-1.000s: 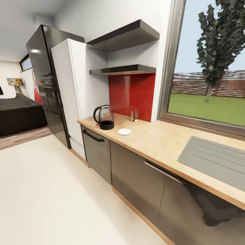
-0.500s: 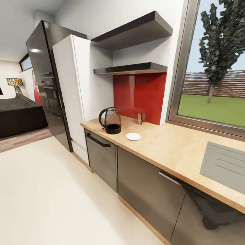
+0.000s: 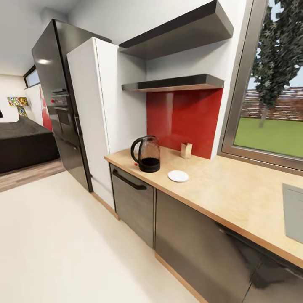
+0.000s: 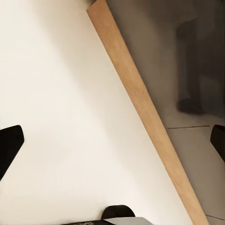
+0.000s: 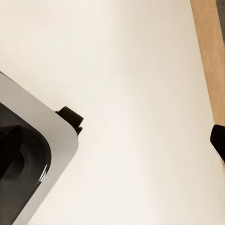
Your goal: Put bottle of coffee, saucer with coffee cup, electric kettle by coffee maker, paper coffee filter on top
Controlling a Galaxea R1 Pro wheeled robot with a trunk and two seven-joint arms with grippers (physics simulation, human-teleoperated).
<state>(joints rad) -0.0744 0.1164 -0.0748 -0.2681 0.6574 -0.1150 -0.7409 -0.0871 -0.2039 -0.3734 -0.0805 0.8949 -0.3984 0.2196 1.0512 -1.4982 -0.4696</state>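
The electric kettle [image 3: 146, 153], clear glass with a black handle and base, stands on the light-wood countertop [image 3: 227, 193] near its left end. The small white saucer [image 3: 178, 176] lies flat just to the right of it, apart from it. Both are well ahead of me. My left gripper [image 4: 112, 145] hangs open over the pale floor, its black fingertips [image 4: 9, 150] wide apart. My right gripper [image 5: 112, 140] is also open above the floor, with one fingertip [image 5: 218, 140] at the frame's edge.
A small tan object [image 3: 186, 150] stands against the red backsplash [image 3: 185, 118]. Two dark shelves [image 3: 172, 83] hang above, their tops hidden from below. A white fridge [image 3: 88, 113] and black oven column [image 3: 57, 97] stand left. My base [image 5: 23, 154] is over the floor.
The whole head picture has shifted: kettle, saucer and shelves sit further right and look larger, and the sink has slid off to the right. The camera moved; the things did not.
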